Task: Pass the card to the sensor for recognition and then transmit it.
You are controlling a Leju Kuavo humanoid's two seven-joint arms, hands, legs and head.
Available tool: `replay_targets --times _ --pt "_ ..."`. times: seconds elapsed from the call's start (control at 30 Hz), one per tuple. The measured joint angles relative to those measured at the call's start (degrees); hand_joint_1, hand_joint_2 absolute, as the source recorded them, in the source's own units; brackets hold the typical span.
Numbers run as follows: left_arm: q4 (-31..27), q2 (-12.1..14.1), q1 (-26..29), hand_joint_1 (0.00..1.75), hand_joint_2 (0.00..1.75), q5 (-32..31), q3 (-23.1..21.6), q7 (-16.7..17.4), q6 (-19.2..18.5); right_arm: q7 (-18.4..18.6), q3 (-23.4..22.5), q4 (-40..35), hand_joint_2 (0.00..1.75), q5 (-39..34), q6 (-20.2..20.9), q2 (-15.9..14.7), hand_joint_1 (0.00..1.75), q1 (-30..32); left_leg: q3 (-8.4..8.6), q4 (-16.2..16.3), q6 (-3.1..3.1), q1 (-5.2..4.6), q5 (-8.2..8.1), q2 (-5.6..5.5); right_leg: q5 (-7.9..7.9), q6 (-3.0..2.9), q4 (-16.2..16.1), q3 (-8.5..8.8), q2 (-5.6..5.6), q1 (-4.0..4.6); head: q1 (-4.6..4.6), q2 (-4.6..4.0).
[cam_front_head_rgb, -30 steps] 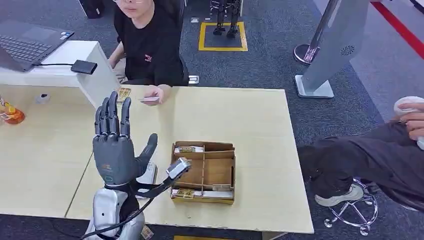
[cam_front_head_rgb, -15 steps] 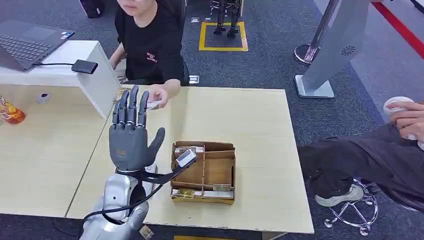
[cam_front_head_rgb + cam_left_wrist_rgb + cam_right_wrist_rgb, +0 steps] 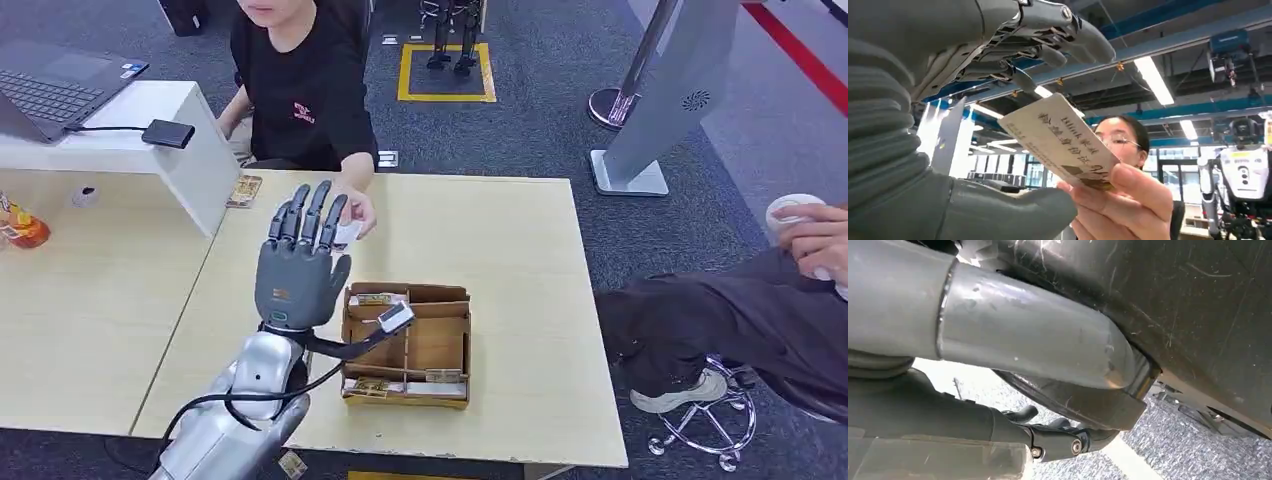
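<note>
Near the front edge of the pale wooden table (image 3: 500,400) sits the brown cardboard box with dividers (image 3: 408,343). My grey left hand (image 3: 296,262) is raised just to the left of it with the fingers spread wide, holding nothing. A moment ago it was higher and further toward the left edge; now it has swung down and across toward the person in the black shirt (image 3: 300,90) at the far edge. That person's hand (image 3: 1120,205) holds out the cream card with dark writing (image 3: 1060,141), right between my thumb and fingers. I think taking the card comes next. My right hand hangs down; I cannot tell its state.
</note>
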Motion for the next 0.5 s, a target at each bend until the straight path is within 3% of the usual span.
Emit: replay_targets --times 0.5 --pt "2.34 0.98 -1.55 0.47 1.75 0.0 -2.91 1.14 -0.31 -0.06 0.0 0.81 0.0 0.15 0.0 -0.39 0.0 -0.34 0.0 0.0 0.0 0.0 0.0 0.0 0.0 0.0 0.0 0.0 0.0 0.0 0.0 0.0"
